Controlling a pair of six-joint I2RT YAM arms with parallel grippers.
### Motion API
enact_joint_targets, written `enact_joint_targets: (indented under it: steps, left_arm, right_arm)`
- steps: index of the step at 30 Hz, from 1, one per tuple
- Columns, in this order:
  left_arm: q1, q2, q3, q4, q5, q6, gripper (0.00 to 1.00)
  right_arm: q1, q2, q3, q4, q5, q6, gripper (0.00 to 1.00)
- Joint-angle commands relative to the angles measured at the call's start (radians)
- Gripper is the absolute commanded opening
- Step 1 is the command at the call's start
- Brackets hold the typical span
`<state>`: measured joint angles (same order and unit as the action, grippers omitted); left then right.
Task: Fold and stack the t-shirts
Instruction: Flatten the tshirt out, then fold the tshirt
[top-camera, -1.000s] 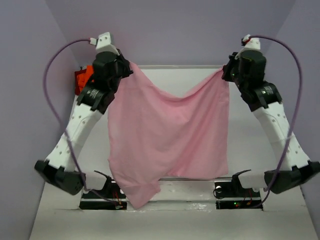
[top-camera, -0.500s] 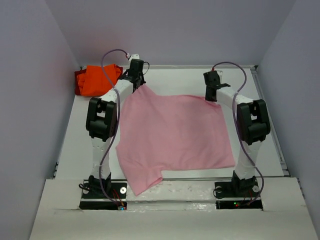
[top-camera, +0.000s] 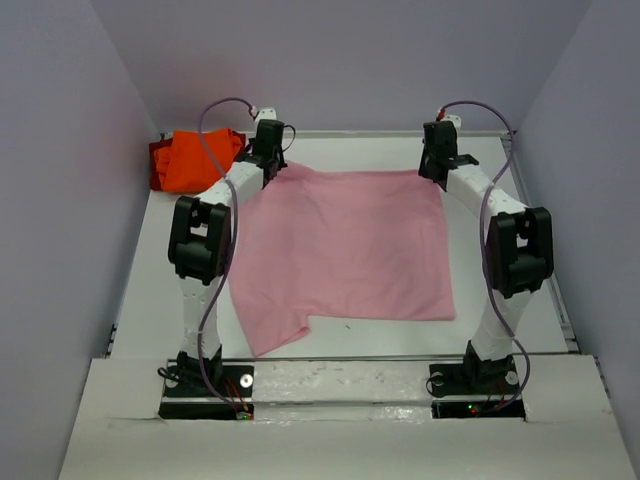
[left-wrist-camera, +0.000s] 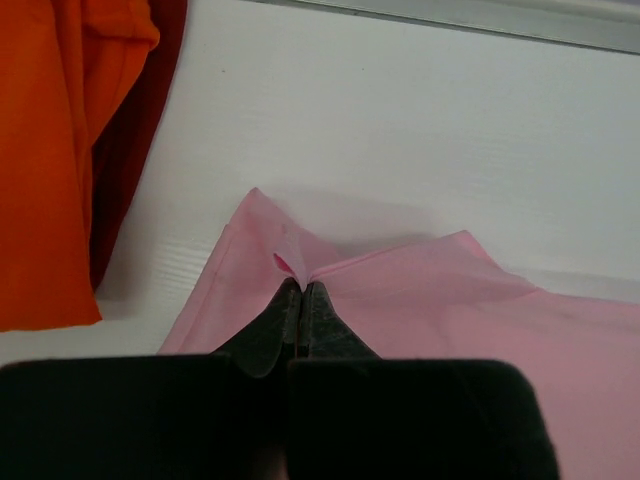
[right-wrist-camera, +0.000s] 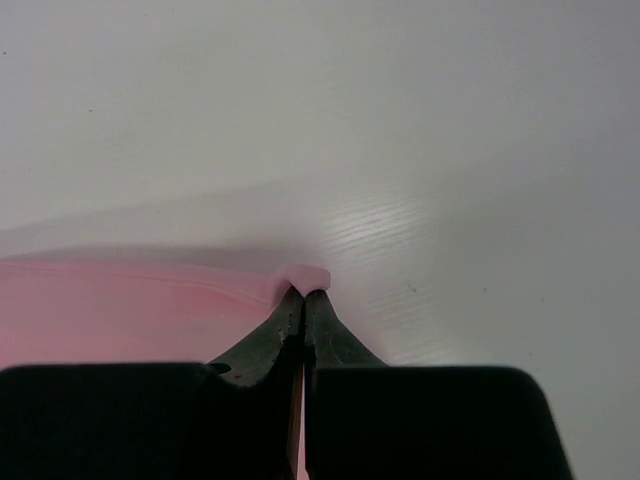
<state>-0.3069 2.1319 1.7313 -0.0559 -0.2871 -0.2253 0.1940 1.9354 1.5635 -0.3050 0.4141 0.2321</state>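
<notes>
The light pink t-shirt (top-camera: 340, 250) lies spread flat on the white table, one sleeve trailing toward the near left. My left gripper (top-camera: 272, 168) is shut on its far left corner, pinching the pink cloth (left-wrist-camera: 300, 262) between the fingertips in the left wrist view. My right gripper (top-camera: 436, 172) is shut on its far right corner, a small fold of pink cloth (right-wrist-camera: 305, 275) showing at the fingertips. The orange t-shirts (top-camera: 195, 158) lie heaped at the far left corner, also showing in the left wrist view (left-wrist-camera: 55, 150).
The table's far edge rail (top-camera: 380, 133) runs just behind both grippers. Purple walls enclose the table on three sides. The arm bases (top-camera: 205, 380) stand at the near edge.
Both arms swung down and away, carrying the pink shirt from hanging in the air to lying flat on the table. In the last half second the far edge was pulled taut and straight.
</notes>
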Motion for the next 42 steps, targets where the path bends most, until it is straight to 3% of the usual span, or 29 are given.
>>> enact_joint_targets:
  steps: [1, 12, 21, 35, 36, 38, 39, 40, 42]
  left_arm:
    - [0.006, -0.119, -0.096, 0.050, -0.052, 0.017, 0.00]
    - [0.006, -0.283, -0.311, 0.047, -0.050, -0.025, 0.00]
    - [0.006, -0.392, -0.443, 0.050, -0.006, -0.068, 0.00]
    - [-0.001, -0.450, -0.415, -0.125, 0.085, -0.150, 0.00]
    - [-0.001, -0.469, -0.421, -0.119, 0.100, -0.160, 0.00]
    - [-0.001, -0.509, -0.412, -0.120, 0.114, -0.166, 0.02]
    - [-0.001, -0.521, -0.401, -0.130, 0.118, -0.169, 0.10]
    - [-0.001, -0.532, -0.395, -0.134, 0.129, -0.170, 0.26]
    - [-0.001, -0.572, -0.378, -0.131, 0.131, -0.181, 0.37]
  right_arm:
    - [-0.001, -0.107, -0.058, 0.012, -0.018, 0.013, 0.00]
    - [-0.001, -0.279, -0.308, -0.003, -0.034, 0.061, 0.00]
    - [-0.001, -0.363, -0.396, -0.051, -0.047, 0.078, 0.00]
    - [-0.001, -0.461, -0.522, -0.123, -0.147, 0.116, 0.00]
    - [-0.001, -0.473, -0.525, -0.131, -0.146, 0.116, 0.02]
    - [-0.001, -0.516, -0.534, -0.146, -0.156, 0.128, 0.22]
    - [-0.001, -0.532, -0.539, -0.146, -0.158, 0.128, 0.32]
    - [-0.001, -0.545, -0.543, -0.146, -0.161, 0.128, 0.39]
    - [-0.001, -0.576, -0.550, -0.146, -0.169, 0.125, 0.42]
